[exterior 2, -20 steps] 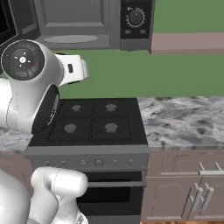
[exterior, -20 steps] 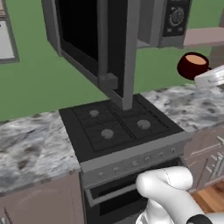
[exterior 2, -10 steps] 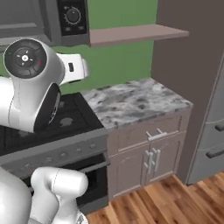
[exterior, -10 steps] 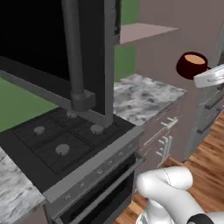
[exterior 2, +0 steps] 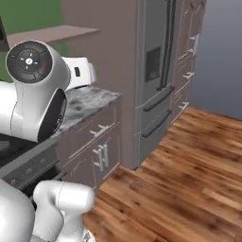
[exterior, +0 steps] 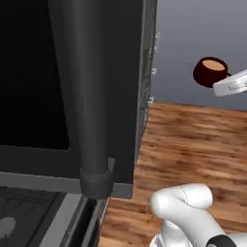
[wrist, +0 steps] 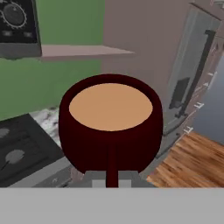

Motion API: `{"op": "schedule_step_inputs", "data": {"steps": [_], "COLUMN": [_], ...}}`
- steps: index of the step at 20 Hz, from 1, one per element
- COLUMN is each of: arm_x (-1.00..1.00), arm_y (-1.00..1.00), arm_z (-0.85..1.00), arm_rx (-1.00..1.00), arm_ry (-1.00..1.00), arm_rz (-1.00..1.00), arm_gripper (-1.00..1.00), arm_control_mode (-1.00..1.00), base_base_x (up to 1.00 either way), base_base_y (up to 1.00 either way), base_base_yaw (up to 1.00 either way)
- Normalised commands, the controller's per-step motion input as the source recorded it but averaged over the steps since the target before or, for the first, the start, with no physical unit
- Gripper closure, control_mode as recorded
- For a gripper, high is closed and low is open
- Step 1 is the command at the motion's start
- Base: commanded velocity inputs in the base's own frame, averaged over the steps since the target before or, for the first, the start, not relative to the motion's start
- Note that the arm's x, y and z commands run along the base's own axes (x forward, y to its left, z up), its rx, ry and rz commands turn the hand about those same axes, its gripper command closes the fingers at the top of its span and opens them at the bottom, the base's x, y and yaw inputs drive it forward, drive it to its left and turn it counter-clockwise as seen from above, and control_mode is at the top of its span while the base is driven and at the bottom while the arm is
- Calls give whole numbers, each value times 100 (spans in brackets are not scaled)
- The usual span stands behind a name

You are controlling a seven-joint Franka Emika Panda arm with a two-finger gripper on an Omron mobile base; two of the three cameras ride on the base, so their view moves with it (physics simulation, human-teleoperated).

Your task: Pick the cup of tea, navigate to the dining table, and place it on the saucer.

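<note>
Even, flat rendered light throughout, soft faint shadows, no glare, and slightly coarse, blurry edges.

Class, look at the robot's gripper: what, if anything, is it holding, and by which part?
The cup of tea, held up in the air by the gripper at its handle side; the exact contact is hidden.

Grey fridge (exterior 2: 158,71), wood floor (exterior 2: 189,175), marbled counter (exterior 2: 85,101), black stove (wrist: 19,153)

The gripper (exterior: 226,83) sits at the right edge, upper frame, clamped on the cup of tea (exterior: 210,71), held level.
</note>
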Motion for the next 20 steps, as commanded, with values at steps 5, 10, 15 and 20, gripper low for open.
{"op": "schedule_step_inputs", "data": {"steps": [5,10,15,20], "arm_x": [0,0,0,0], "arm_y": [0,0,0,0], "arm_z": [0,0,0,0], "arm_rx": [0,0,0,0], "arm_ry": [0,0,0,0], "arm_rz": [0,0,0,0], "arm_gripper": [100,100,100,100], "arm_control_mode": [100,100,100,100], "base_base_x": [-11,-11,-5,0], "base_base_y": [0,0,0,0], "base_base_yaw": [-89,-88,-85,-78]}}
